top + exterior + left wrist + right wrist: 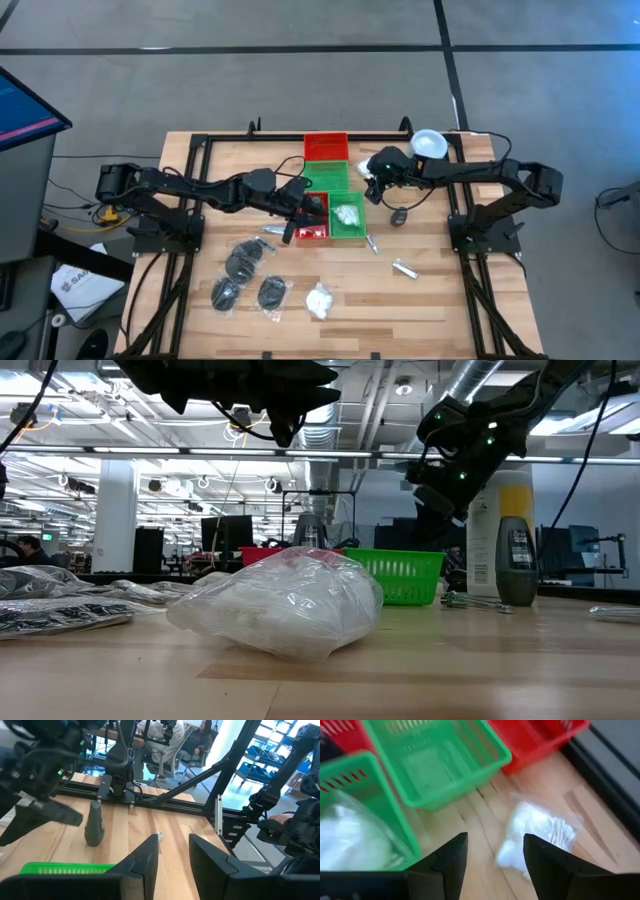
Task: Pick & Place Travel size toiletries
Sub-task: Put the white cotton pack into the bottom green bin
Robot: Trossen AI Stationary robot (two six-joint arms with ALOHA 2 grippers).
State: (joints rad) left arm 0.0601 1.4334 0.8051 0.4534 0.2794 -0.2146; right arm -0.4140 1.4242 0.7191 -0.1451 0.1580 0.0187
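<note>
My left gripper (296,222) hangs open over the near red tray (312,216) and holds nothing; its wrist view shows the open fingers (173,842) above a green tray rim (65,868). My right gripper (372,188) is open above the table beside the green trays. Its wrist view (495,840) shows a clear packet of white swabs (540,835) lying flat on the wood just beyond the fingers. A white puffy packet (346,215) lies in the near green tray (395,820). Dark disc packets (245,262), a white puffy packet (320,300) and thin stick packets (405,268) lie on the near table.
Red and green trays (326,147) stand in a block at the table's middle. A yellow canister with a white lid (428,145) stands at the far right, with a dark grey bottle (398,215) nearer. Black frame rails run along the table edges. People sit in the room beyond.
</note>
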